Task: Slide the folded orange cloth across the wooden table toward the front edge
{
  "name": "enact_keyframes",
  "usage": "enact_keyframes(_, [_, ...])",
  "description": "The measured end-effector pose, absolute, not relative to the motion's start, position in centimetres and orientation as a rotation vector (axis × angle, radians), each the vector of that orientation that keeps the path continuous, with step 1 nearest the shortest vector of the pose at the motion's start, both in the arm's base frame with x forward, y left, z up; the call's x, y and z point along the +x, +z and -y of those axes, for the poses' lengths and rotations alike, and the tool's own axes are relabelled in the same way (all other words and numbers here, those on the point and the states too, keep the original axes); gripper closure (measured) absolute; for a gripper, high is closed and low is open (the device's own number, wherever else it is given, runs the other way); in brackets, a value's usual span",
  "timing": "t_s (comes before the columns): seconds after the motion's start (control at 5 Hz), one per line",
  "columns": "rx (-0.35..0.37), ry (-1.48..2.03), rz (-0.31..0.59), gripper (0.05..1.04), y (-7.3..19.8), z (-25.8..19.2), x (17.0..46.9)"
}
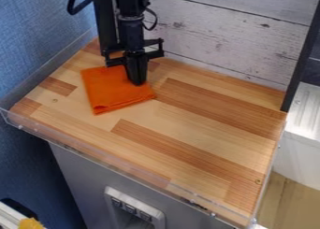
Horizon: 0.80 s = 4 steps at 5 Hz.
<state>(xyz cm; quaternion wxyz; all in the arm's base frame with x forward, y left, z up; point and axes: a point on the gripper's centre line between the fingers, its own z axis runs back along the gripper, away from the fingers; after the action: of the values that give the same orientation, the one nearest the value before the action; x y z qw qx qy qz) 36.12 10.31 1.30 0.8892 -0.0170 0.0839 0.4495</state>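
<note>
In the camera view, the black pincer [137, 82] is seen hanging over the upper right edge of the folded orange cloth [111, 91], which is laid flat on the wooden desk [206, 116], towards its upper left part. The pincer is nearly closed, but whether any fabric is gripped cannot be told. For sound handling of the cloth, the tips are best brought straight down at the margin, with light pressure, so that the layers are caught together and are not pushed along the wood. Any lift is best made slowly, since thin fabric is judged likely to unfold or slip if only the top layer is pinched. Part of the cloth's upper right edge is hidden by the pincer; contact between the two cannot be confirmed, the number of layers cannot be counted, and the arm's upper part is cut off.
</note>
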Motion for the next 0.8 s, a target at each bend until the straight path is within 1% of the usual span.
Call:
enact_keyframes(0.2, [-0.106, 0.929, -0.147, 1.021, 1.0, -10.4, 36.4])
enact_keyframes(0.4, [-0.172, 0.837, -0.089, 1.021, 0.9, -9.6, 35.5])
enact_keyframes(0.6, [-0.224, 0.693, -0.033, 1.021, 0.7, -8.3, 33.8])
enact_keyframes(0.8, [-0.225, 0.541, 0.031, 1.022, 0.7, -7.0, 32.0])
